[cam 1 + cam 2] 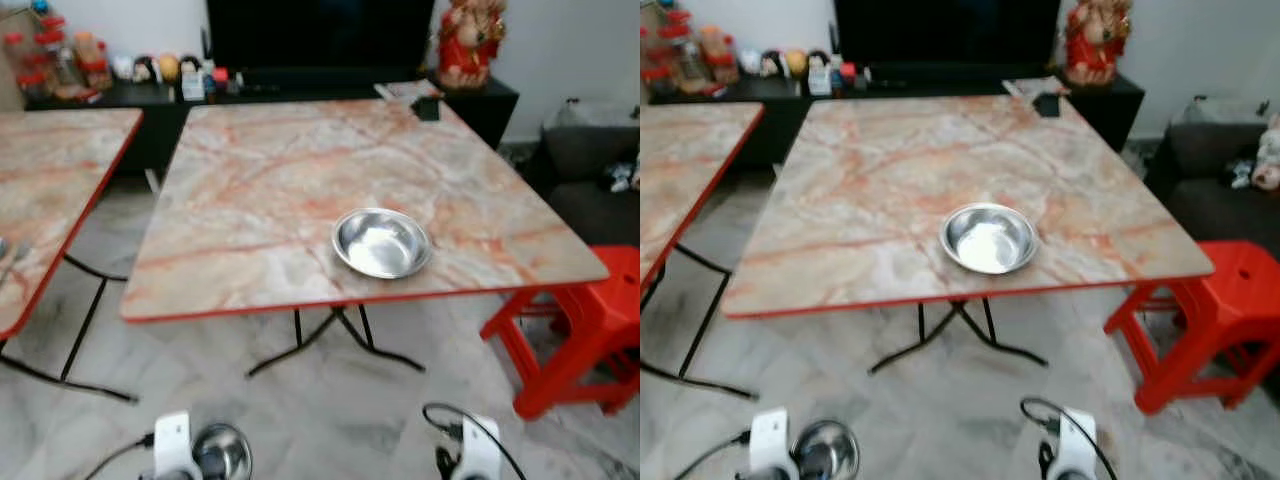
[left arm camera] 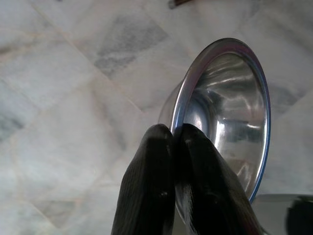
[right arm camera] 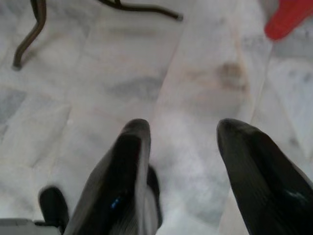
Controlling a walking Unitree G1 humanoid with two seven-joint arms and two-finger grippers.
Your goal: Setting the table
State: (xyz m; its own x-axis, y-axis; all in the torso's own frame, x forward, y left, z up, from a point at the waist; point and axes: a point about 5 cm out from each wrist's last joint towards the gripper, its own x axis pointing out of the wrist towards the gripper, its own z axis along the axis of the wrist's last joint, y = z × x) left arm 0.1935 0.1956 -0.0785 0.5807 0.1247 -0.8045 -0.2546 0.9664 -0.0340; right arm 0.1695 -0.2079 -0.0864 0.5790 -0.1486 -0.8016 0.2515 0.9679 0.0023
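Note:
A steel bowl (image 1: 381,243) rests on the marble-patterned table (image 1: 260,190), close to its near edge. Low down at my left side, my left gripper (image 2: 173,131) is shut on the rim of a second steel bowl (image 2: 227,112), which also shows at the bottom of the left eye view as a steel bowl (image 1: 222,452). The two black fingers (image 2: 151,186) pinch the rim from both sides above the pale floor. My right gripper (image 3: 183,128) hangs over the floor with its fingers spread apart and nothing between them.
A red plastic stool (image 1: 585,335) stands at the table's near right corner. Another marble-patterned table (image 1: 50,190) is at the left. A black cabinet (image 1: 480,100) with small items and a red figurine (image 1: 468,40) runs along the back wall; a dark sofa (image 1: 590,170) sits at right.

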